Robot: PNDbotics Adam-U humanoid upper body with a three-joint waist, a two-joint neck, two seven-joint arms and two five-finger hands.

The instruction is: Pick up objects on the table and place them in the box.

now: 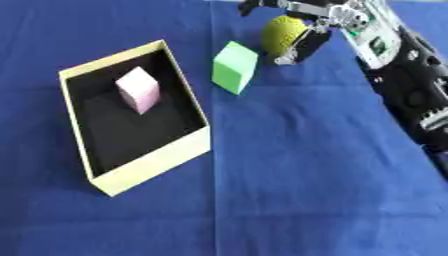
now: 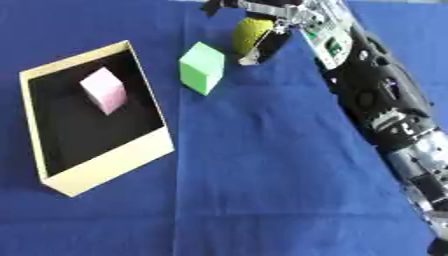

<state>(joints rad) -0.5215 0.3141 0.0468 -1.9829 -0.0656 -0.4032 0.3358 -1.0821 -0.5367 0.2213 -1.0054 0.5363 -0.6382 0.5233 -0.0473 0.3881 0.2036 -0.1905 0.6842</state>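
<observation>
Right hand [image 1: 306,30] at far edge of desk [image 1: 306,175], fingers open beside yellow ball [image 1: 282,34]. Green cube [image 1: 234,67] just left of the ball, beside the box [image 1: 153,165]. Pink cube [image 1: 138,90] sits inside the box.

A matt blue cloth [image 1: 289,165] covers the worktop. The box [image 1: 157,162] looks like matt cream card, lined black. The yellow ball [image 1: 282,34] is rough-textured; the green cube [image 1: 234,67] and pink cube [image 1: 139,90] look smooth and matt.
</observation>
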